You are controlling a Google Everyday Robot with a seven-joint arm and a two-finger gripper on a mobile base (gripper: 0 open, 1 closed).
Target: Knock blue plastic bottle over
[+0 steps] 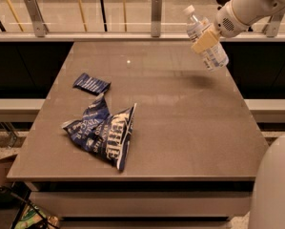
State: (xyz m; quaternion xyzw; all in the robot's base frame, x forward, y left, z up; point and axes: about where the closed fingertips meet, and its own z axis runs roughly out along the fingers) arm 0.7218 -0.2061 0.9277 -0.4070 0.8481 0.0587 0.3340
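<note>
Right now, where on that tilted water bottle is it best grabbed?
Around its mid-body, from the right, as the gripper does: shut on the blue plastic bottle above the far right corner of the table. That straight round section suits two fingers; the neck tapers.

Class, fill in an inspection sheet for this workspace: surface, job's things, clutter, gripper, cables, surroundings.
Surface: grey-brown tabletop, flat.
Job's things: small clear plastic bottle with white cap and pale blue label, tilted, held off the table near its far right corner.
Clutter: small dark blue snack packet lying flat, left; crumpled dark blue snack bags nearer the front.
Gripper: two-finger gripper shut on the bottle's middle, far right.
Cables: nothing seen.
Surroundings: metal railing behind the table; white robot body lower right.
</note>
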